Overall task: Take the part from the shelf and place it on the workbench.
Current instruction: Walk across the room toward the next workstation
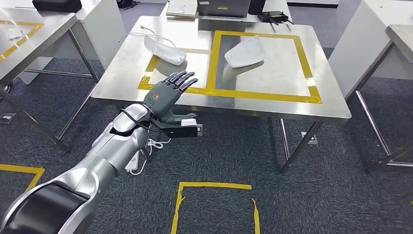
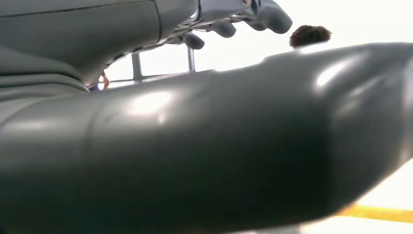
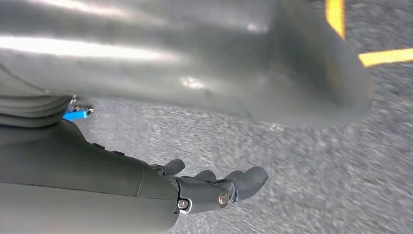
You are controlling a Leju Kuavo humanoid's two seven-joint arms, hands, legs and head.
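Reaching over the near edge of the steel desk [image 1: 272, 105], the left hand [image 1: 171, 90] has its fingers stretched out and apart, holding nothing. Two white parts lie on the desk: one part [image 1: 164, 49] just beyond the hand, the other part [image 1: 245, 52] inside the yellow tape square [image 1: 265, 63]. The right hand [image 3: 214, 187] hangs above grey carpet [image 3: 316, 170], fingers loosely extended and empty.

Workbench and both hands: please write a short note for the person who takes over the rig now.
Left hand: open, holds nothing, fingers stretched over the near edge of the workbench.
Right hand: open, holds nothing, hangs above grey carpet.
Parts: two white parts lie on the workbench. One white part is by the left yellow tape mark, just beyond the left hand. The other white part is inside the yellow tape rectangle.
Done: these two parts are placed.
Left: the shelf is out of sight, so I cannot tell whether more parts wait.
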